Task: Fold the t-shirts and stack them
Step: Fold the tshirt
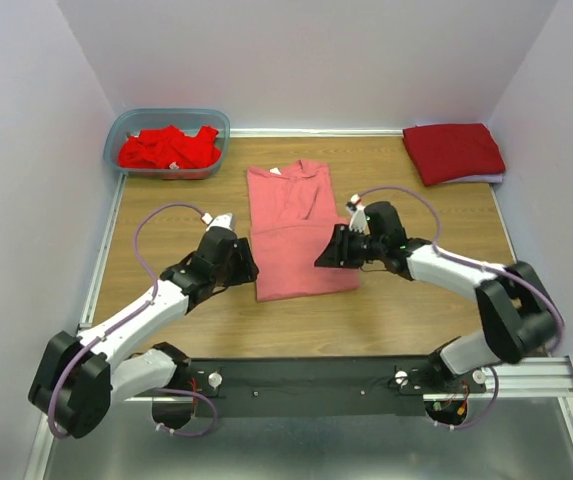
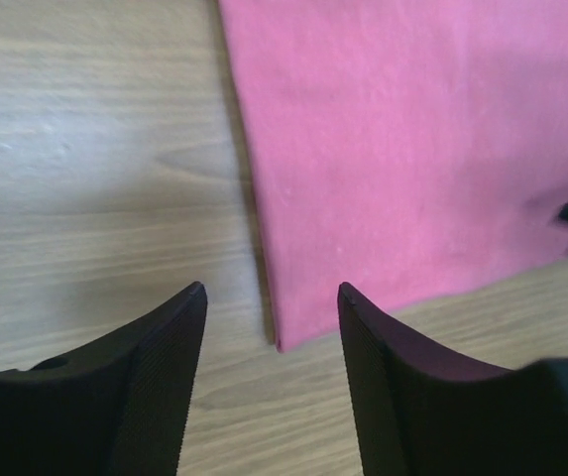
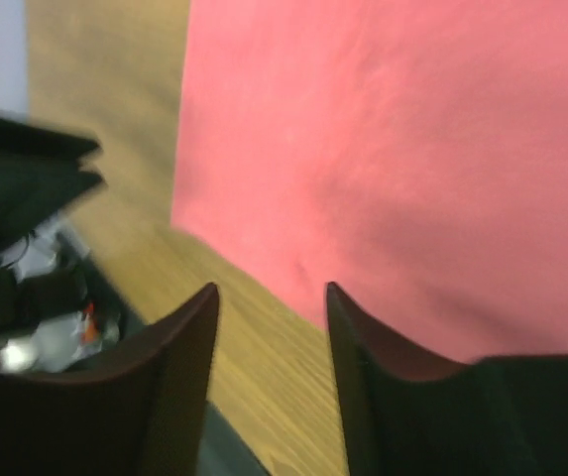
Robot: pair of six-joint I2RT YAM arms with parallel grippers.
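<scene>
lab test cell, plain white walls (image 1: 306, 60), wood-grain table (image 1: 386, 320), aluminium mounting rail (image 1: 526, 375)

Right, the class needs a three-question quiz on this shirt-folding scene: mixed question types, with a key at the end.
1. True or false: the salmon-pink t-shirt lies on the table between the left gripper and right gripper, both open.
2. The folded crimson t-shirt sits: A at the far right corner; B at the near left edge; C in a gripper.
3. What fills the tub?
Key: 1 true; 2 A; 3 crumpled red t-shirts.
</scene>
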